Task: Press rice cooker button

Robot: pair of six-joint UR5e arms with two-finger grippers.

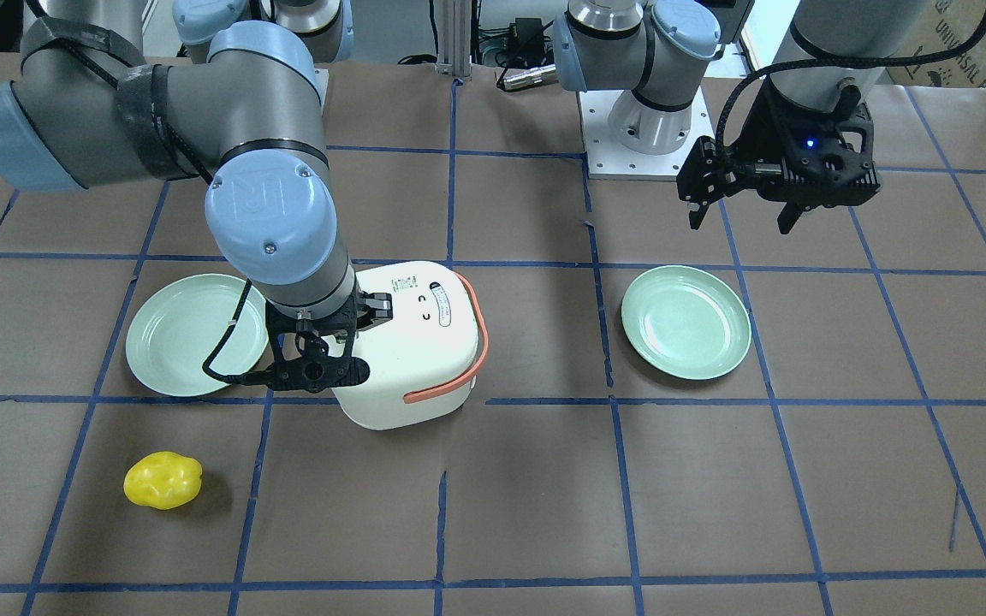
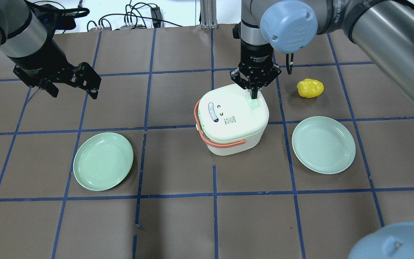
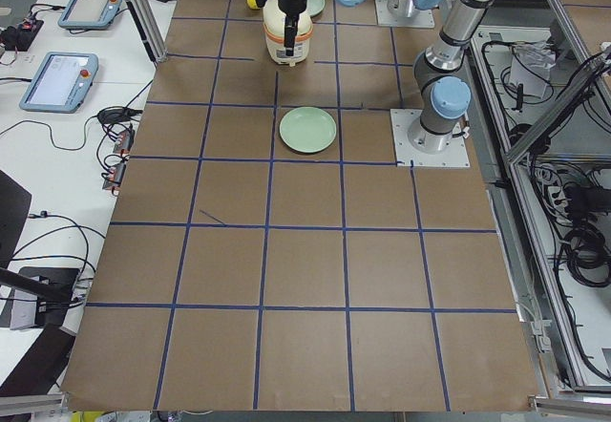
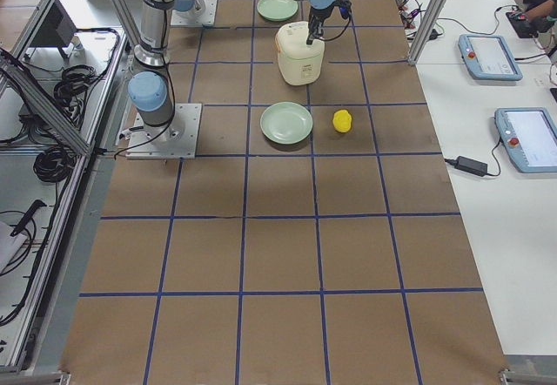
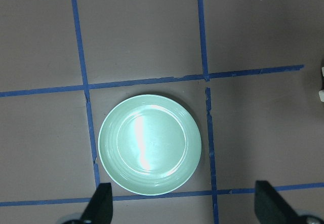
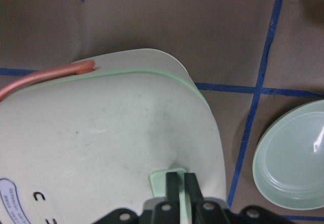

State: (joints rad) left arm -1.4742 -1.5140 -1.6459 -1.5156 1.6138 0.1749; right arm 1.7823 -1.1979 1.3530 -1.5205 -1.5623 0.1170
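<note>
At the middle of the bench [image 2: 178, 219] the rice cooker [image 2: 234, 120] stands lid-shut, its pale green button [image 2: 253, 103] at the lid's far right edge. The right jaws, closed, touch it. The left jaws hang open at far left.

Plates: two pale green round plates [image 2: 103, 161] [image 2: 323, 144] are counted.
Cooker: one white rounded plastic rice cooker [image 2: 234, 122] is counted.
Yellow item: one lumpy yellow object [image 2: 310, 88] is counted.
</note>
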